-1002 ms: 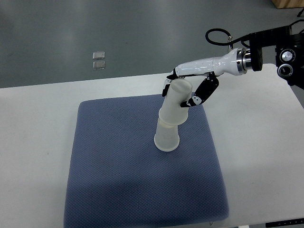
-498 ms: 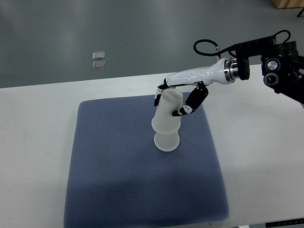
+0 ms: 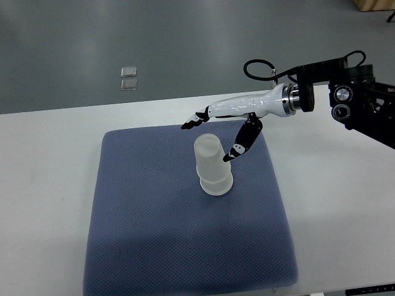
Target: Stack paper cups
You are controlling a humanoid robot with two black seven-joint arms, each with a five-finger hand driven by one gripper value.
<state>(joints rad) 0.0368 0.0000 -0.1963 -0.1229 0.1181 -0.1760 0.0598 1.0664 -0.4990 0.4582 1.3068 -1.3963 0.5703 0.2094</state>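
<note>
Two white paper cups stand upside down on the blue mat, one nested over the other, nearly upright. My right hand hovers just above and behind the stack, fingers spread, thumb hanging beside the upper cup's right side. The hand holds nothing. Its white forearm reaches in from the right edge. The left arm does not show.
The mat lies on a white table. Grey floor lies beyond the table's far edge, with two small clear squares on it. Black arm hardware sits at the upper right.
The right hand has let go of the upper cup and spread its fingers. The cup has settled from a tilt onto the lower one, and the arm has shifted left.
</note>
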